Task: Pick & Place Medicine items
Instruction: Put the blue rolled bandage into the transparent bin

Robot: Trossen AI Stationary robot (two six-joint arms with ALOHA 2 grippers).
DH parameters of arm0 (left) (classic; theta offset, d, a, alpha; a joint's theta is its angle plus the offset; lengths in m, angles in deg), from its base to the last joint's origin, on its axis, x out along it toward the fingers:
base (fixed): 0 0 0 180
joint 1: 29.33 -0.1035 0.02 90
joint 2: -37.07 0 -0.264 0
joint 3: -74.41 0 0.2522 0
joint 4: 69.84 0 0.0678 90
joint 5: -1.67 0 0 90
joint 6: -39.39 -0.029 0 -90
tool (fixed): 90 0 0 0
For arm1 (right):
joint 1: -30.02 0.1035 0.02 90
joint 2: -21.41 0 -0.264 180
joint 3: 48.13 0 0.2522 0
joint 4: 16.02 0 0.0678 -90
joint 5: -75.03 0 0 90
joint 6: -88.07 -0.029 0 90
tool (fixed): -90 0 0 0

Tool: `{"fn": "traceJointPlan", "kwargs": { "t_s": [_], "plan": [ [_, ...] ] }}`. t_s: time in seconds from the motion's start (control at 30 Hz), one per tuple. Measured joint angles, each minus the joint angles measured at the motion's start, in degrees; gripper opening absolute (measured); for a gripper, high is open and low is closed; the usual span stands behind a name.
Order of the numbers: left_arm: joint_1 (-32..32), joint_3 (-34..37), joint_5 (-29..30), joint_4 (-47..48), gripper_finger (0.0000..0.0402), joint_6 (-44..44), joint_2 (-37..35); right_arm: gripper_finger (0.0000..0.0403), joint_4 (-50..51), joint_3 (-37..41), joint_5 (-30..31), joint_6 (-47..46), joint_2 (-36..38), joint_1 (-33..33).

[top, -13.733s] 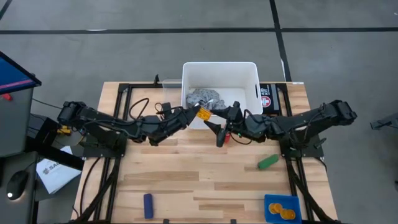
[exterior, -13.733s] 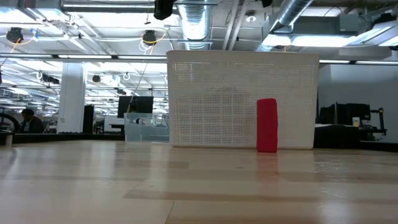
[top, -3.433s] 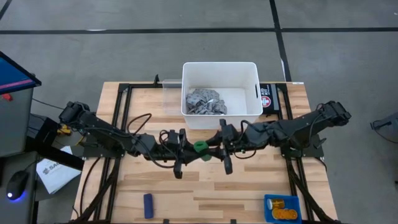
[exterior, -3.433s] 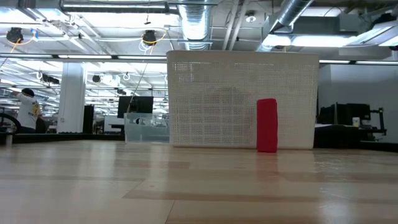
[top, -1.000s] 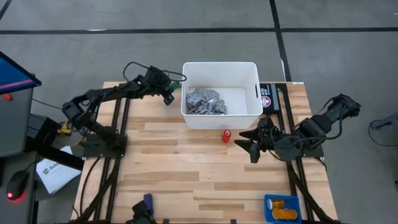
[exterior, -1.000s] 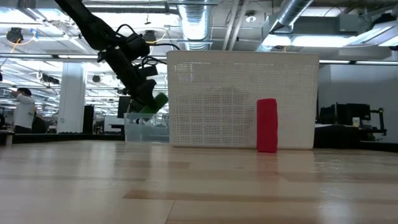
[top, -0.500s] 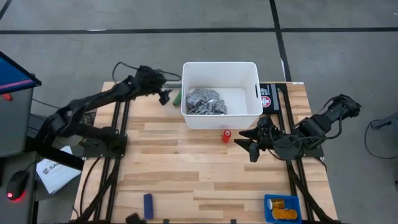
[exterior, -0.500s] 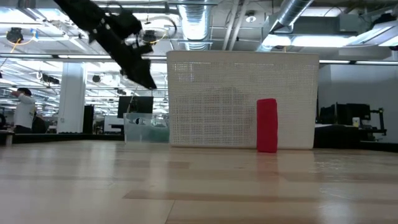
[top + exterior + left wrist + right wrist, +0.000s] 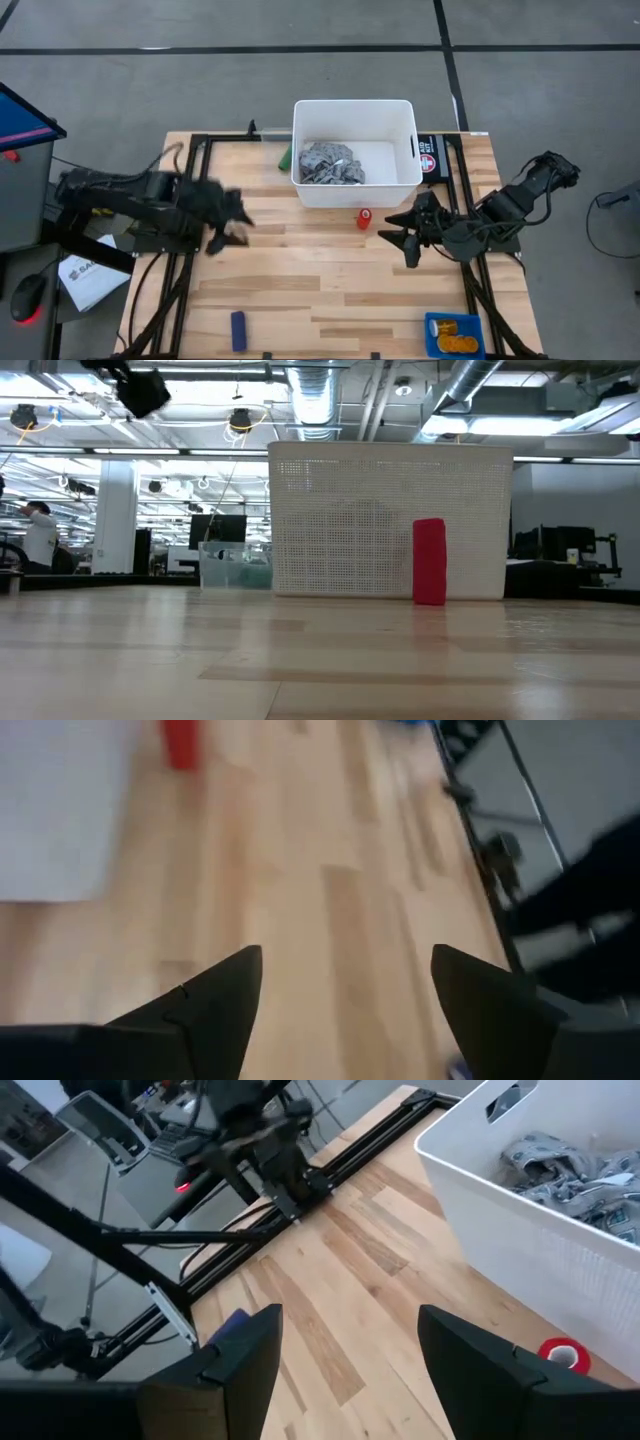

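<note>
No orange pill bottles are showing in the white bin (image 9: 405, 115); only a grey rag (image 9: 330, 163) is lying inside. Their whereabouts I cannot tell.

Left hand (image 9: 228, 232) is hanging wide open and empty over the counter (image 9: 300, 290); right hand (image 9: 400, 240) is waiting open, empty.

Both the high and low views are showing a green item (image 9: 284, 157) beside the bin. The low view is showing a red cylinder (image 9: 429, 561) upright against the bin's front.

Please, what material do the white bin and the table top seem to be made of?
The white bin looks like moulded plastic: smooth matte walls, with a fine perforated grid in the low view. The table top looks like wood: pale butcher-block planks with visible grain and a light sheen.
</note>
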Motion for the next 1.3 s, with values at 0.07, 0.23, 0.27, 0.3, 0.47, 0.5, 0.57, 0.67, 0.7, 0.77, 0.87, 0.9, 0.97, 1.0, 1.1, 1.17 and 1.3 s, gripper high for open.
{"fn": "traceJointPlan", "kwargs": {
  "t_s": [0.07, 0.23, 0.27, 0.3, 0.47, 0.5, 0.57, 0.67, 0.7, 0.77, 0.87, 0.9, 0.97, 1.0, 1.1, 1.17, 1.3],
  "plan": [
    [9.6, 0.0, 3.3, 0.1, 0.0282, 2.3, 1.3, 0.0230, 0.0, 0.0, -0.1, 0.3, 0.0, 0.6],
    [30.2, 0.0, 3.8, 1.9, 0.0280, 1.7, 9.2, 0.0230, 0.0, 0.0, -0.3, 0.8, 0.0, 1.7],
    [33.4, 0.0, 4.0, 1.9, 0.0280, 0.4, 11.6, 0.0230, 0.1, 0.0, -0.3, 1.0, 0.0, 1.9],
    [36.4, 0.0, 4.3, 1.8, 0.0280, -1.1, 14.1, 0.0230, 0.1, 0.0, -0.3, 1.1, 0.0, 2.0],
    [44.5, 0.1, 5.7, 0.4, 0.0280, -4.0, 25.8, 0.0230, 0.7, 0.0, 0.0, 1.0, 0.0, 2.0],
    [45.3, 0.1, 6.0, -1.1, 0.0280, -4.2, 27.5, 0.0230, 0.6, 0.0, 0.1, 1.0, 0.0, 2.0],
    [46.5, 0.1, 6.3, -4.5, 0.0280, -5.3, 30.3, 0.0230, 0.7, 0.0, 0.1, 1.0, 0.0, 2.0],
    [47.9, 0.1, 7.5, -9.1, 0.0280, -6.1, 32.8, 0.0230, 0.8, 0.0, 0.1, 1.0, 0.0, 2.0],
    [48.2, 0.1, 7.7, -10.1, 0.0280, -6.7, 33.4, 0.0230, 0.8, 0.0, 0.2, 1.0, 0.0, 2.0],
    [48.6, 0.1, 8.5, -11.8, 0.0279, -8.2, 34.5, 0.0230, 0.8, 0.0, 0.2, 1.0, 0.0, 2.0],
    [49.3, 0.1, 12.8, -12.6, 0.0279, -9.0, 36.5, 0.0230, 0.9, 0.0, 0.2, 1.0, 0.0, 2.0],
    [49.3, 0.1, 13.3, -13.2, 0.0277, -9.5, 37.3, 0.0230, 1.1, 0.0, 0.2, 1.0, 0.0, 2.0],
    [49.2, 0.1, 13.1, -15.1, 0.0272, -10.1, 39.1, 0.0230, 1.5, 0.0, 0.2, 1.0, 0.0, 2.0],
    [49.2, 0.1, 12.9, -16.1, 0.0269, -10.4, 39.9, 0.0230, 1.6, 0.0, 0.2, 1.0, 0.0, 2.0],
    [49.2, 0.1, 12.8, -18.0, 0.0259, -10.5, 42.3, 0.0230, 1.7, 0.0, 0.2, 1.0, 0.0, 2.0],
    [49.2, 0.1, 12.8, -19.1, 0.0252, -10.5, 43.8, 0.0230, 1.7, 0.0, 0.2, 1.1, 0.0, 2.0],
    [49.3, 0.1, 12.0, -21.6, 0.0241, -10.6, 47.0, 0.0230, 1.7, 0.0, 0.2, 1.4, 0.0, 2.0]
  ]
}}
